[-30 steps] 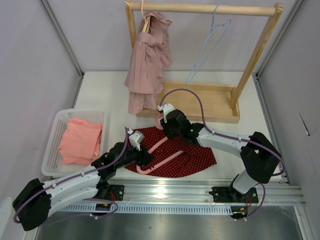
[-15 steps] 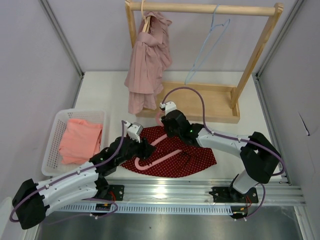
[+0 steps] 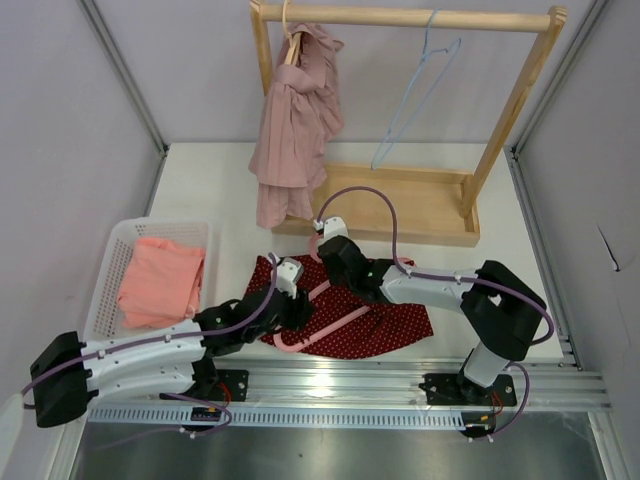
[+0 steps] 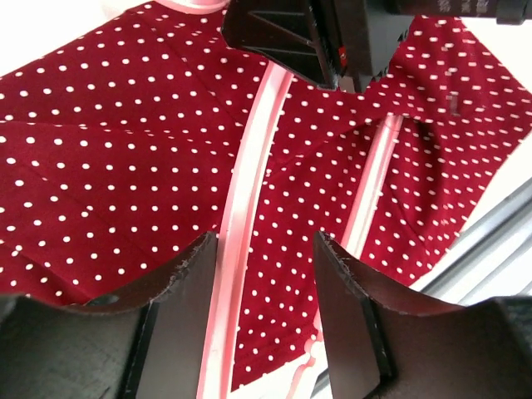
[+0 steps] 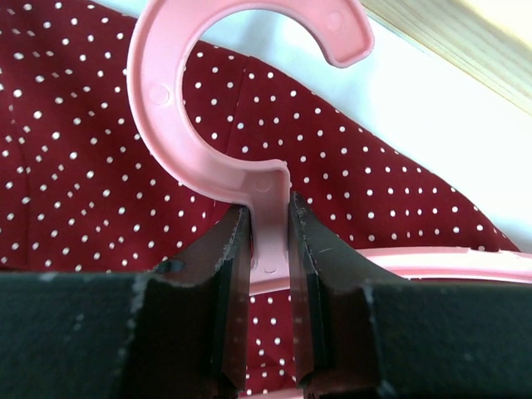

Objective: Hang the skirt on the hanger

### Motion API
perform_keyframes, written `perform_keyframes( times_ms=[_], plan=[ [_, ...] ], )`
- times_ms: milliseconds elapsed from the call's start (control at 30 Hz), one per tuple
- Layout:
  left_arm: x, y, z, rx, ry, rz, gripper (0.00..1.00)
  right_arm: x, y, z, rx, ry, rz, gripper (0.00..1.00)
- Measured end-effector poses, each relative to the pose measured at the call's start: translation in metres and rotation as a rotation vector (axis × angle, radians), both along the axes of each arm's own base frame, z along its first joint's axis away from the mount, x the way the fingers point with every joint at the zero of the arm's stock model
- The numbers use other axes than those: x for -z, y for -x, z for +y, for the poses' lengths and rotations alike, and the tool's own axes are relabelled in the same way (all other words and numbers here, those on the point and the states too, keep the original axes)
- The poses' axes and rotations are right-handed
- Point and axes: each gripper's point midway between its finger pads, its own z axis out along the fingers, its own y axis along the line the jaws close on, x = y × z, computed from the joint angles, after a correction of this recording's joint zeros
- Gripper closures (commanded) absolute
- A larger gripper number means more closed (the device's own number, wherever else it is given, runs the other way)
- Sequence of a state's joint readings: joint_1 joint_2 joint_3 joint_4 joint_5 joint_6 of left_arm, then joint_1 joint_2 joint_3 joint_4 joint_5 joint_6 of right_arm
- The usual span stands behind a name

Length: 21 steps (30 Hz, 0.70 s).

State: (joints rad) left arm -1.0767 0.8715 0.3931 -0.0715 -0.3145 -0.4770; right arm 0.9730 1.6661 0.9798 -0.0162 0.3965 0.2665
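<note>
A dark red skirt with white dots (image 3: pixel 395 320) lies flat on the table, near the front edge. A pink plastic hanger (image 3: pixel 340 319) lies on top of it. My right gripper (image 3: pixel 327 262) is shut on the hanger's neck (image 5: pixel 270 229), just below its hook (image 5: pixel 166 125), over the skirt (image 5: pixel 75 166). My left gripper (image 3: pixel 298 305) is open and low over the skirt (image 4: pixel 125 141). Its fingers straddle one hanger arm (image 4: pixel 249 166) without gripping it. The other hanger arm (image 4: pixel 376 179) runs to the right of them. The right gripper (image 4: pixel 332 37) shows at the top of the left wrist view.
A white basket (image 3: pixel 108 262) with a salmon garment (image 3: pixel 160 280) stands at the left. A wooden rack (image 3: pixel 405 205) at the back holds a dusty pink garment (image 3: pixel 295 130) and a light blue hanger (image 3: pixel 415 90). A metal rail (image 3: pixel 400 385) runs along the front edge.
My left gripper has risen slightly over the skirt, beside the right gripper. The right gripper has come down slightly with the hanger.
</note>
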Motion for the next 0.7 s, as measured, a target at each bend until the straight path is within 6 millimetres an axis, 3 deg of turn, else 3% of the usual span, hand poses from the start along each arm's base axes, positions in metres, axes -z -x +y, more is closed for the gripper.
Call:
perform_keyframes(
  times_ms=[167,467,700],
  plan=[
    [-0.003,-0.009,0.003,-0.041,-0.050,-0.019,0.35,-0.002,-0.005,0.001,0.030,-0.022,-0.018,1.00],
    [-0.053,-0.029,-0.016,-0.052,-0.004,-0.089,0.33,-0.007,-0.007,0.003,0.058,-0.078,-0.045,1.00],
    [-0.049,-0.056,-0.016,-0.012,-0.061,-0.016,0.36,-0.013,-0.005,0.002,0.063,-0.101,-0.054,1.00]
  ],
)
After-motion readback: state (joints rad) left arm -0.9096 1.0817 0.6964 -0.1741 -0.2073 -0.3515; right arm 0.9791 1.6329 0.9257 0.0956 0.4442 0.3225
